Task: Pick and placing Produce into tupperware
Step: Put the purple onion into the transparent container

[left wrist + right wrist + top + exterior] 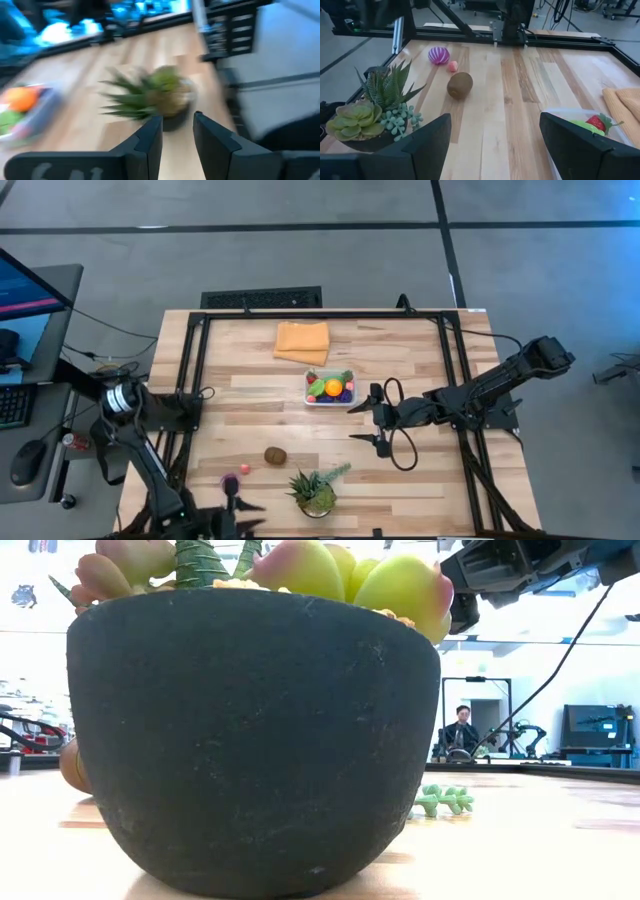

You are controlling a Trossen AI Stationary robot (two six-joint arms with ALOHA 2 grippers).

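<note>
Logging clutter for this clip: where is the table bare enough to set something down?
Bare wood lies left of the cloth and tub, and right of the plant. It is crowded near the front edge, where the kiwi, a pink piece, a purple fruit and the left gripper cluster. The right gripper hangs beside the tub.

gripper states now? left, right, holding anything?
Left gripper: nearly closed, holding nothing, near the potted plant.
Right gripper: open, empty, beside the tupperware.

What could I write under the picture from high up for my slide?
Right gripper open beside the filled tupperware; a kiwi waits on the table.
</note>
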